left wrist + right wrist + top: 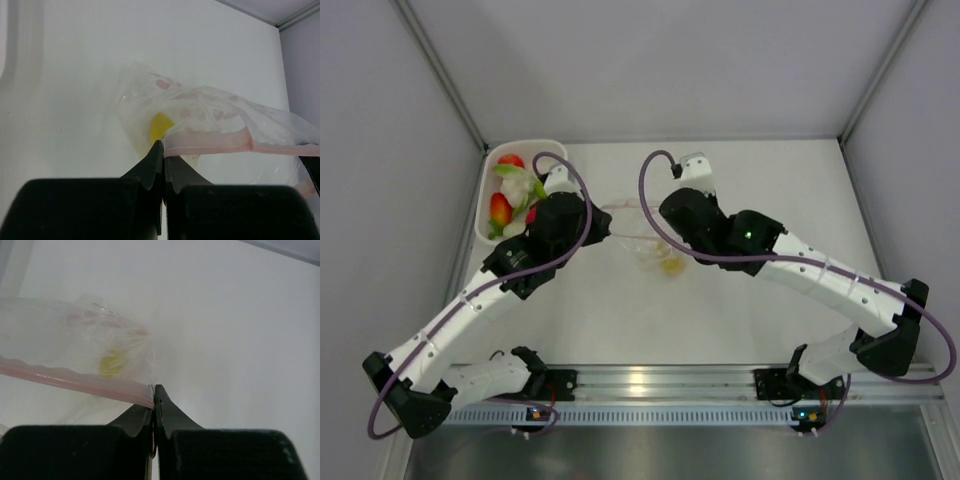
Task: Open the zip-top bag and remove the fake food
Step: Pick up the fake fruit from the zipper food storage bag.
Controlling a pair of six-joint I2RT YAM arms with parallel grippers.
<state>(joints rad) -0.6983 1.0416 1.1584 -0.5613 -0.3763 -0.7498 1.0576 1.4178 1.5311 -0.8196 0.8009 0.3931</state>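
Note:
The clear zip-top bag point(645, 238) hangs above mid-table between both arms, its pinkish zip strip point(210, 142) stretched across. A yellow piece of fake food point(160, 125) shows through the plastic, also seen as a yellow blur point(111, 363) in the right wrist view. My left gripper point(163, 150) is shut on one end of the zip strip. My right gripper point(154, 390) is shut on the strip's other end point(75, 379). In the top view the left gripper point(603, 222) and right gripper point(695, 214) flank the bag.
A white basket point(490, 200) at the back left holds several fake fruits and vegetables, red, green and white. Grey walls enclose the table on three sides. A metal rail point(650, 382) runs along the near edge by the arm bases.

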